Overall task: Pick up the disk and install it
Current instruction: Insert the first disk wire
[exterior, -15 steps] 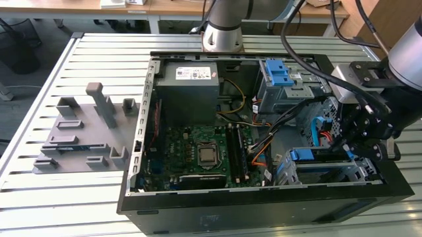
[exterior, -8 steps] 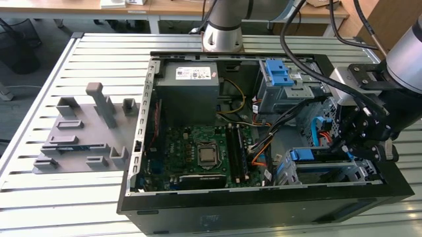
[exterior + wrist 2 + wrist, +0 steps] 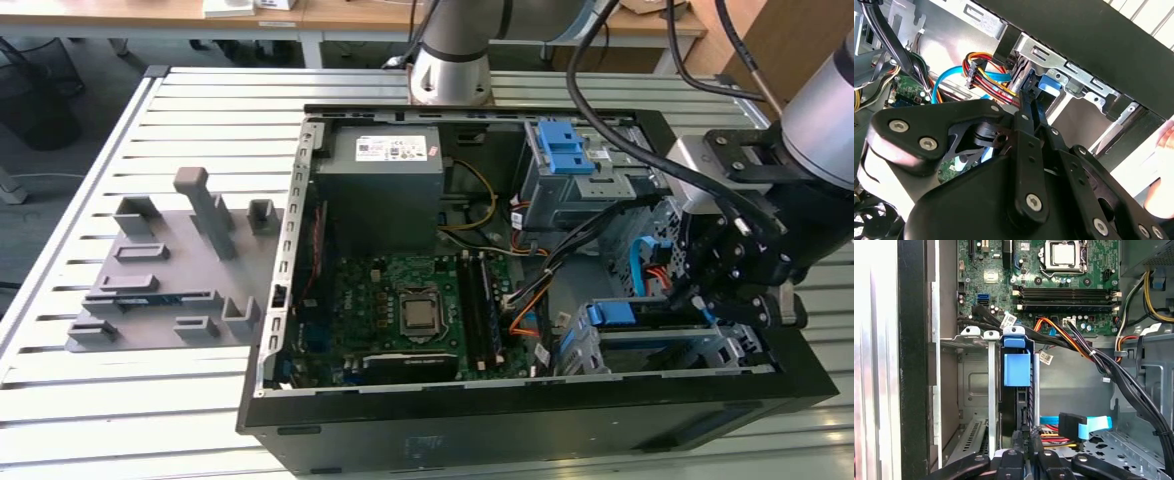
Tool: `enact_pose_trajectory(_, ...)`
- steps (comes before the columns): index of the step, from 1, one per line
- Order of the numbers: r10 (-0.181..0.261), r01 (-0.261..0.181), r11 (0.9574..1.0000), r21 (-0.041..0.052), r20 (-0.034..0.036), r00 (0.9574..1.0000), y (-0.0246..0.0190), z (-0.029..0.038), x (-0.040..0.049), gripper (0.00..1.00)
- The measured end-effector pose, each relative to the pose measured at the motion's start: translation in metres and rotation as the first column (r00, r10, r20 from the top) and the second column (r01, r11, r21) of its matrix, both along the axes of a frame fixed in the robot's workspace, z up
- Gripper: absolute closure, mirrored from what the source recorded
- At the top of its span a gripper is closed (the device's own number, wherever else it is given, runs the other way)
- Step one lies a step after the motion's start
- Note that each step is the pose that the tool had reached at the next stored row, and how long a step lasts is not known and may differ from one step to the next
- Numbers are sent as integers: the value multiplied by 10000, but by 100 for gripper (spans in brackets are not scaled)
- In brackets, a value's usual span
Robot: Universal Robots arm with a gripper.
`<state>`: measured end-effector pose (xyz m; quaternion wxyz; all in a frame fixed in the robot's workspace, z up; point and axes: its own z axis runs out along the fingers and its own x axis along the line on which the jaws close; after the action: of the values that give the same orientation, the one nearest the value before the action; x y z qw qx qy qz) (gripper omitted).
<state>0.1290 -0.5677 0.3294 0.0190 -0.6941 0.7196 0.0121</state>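
The disk (image 3: 1021, 405) stands on edge in a slot of the metal drive bay (image 3: 971, 390), at the front corner of the open computer case on the exterior view's right. Its blue plastic bracket (image 3: 1017, 365) caps the end away from me. In the exterior view the blue bracket (image 3: 615, 313) shows in the bay (image 3: 727, 345). My gripper (image 3: 1024, 452) sits at the disk's near end with its black fingers (image 3: 1026, 107) drawn close on the disk's thin edge. The blue bracket (image 3: 1048, 82) shows just past the fingertips. In the exterior view the gripper (image 3: 697, 295) hangs over the case's right end, at the top of the bay.
Orange, red and black cables (image 3: 1074, 347) and a blue ribbon cable (image 3: 1094, 424) run close beside the bay. A grey cage with a blue latch (image 3: 567, 160), a grey box with a white sticker (image 3: 380, 165) and the motherboard (image 3: 400, 300) lie in the case. A grey fixture (image 3: 174, 260) stands on the slatted table.
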Motion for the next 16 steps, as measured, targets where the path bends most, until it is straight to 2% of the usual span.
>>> enact_pose_trajectory(1, -1, 1, 10000, 0, 0, 10000, 0, 9, 0, 83)
enact_pose_trajectory(2, 0, 0, 10000, -2, -1, 10000, 0, 21, 0, 76)
enact_pose_trajectory(9, 0, 0, 10000, -1, -24, 10000, 0, 109, 0, 76)
enact_pose_trajectory(13, 0, 0, 10000, -2, -26, 10000, 1, 110, 0, 89)
enact_pose_trajectory(16, 0, 0, 10000, -3, -27, 10000, 0, 110, 0, 89)
